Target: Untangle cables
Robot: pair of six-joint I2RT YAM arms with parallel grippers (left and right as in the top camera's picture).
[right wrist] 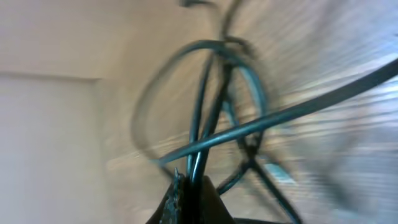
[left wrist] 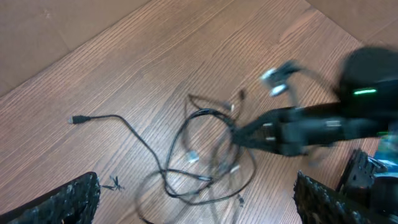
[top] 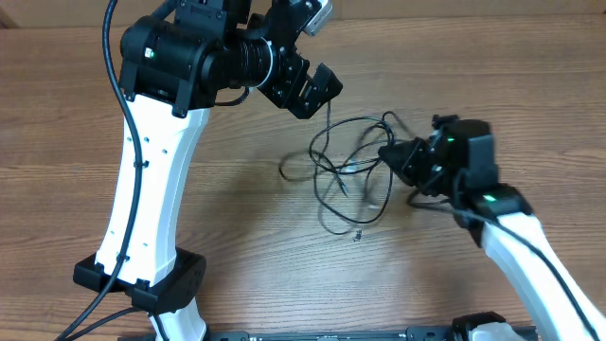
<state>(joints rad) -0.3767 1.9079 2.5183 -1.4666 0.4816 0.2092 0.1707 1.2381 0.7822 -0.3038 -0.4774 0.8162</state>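
The cables hang as a loose black tangle of loops over the wooden table, right of centre. My right gripper reaches in from the right and is shut on strands at the tangle's right side. In the right wrist view the gripper pinches two thin cables that rise from between its tips. My left gripper hovers above and behind the tangle, open and holding nothing. In the left wrist view the cables sit between its wide-apart fingers, and one strand ends in a small plug.
A tiny black scrap lies on the wood just in front of the tangle. The left arm's white base stands at the front left. The right arm's white link runs off to the front right.
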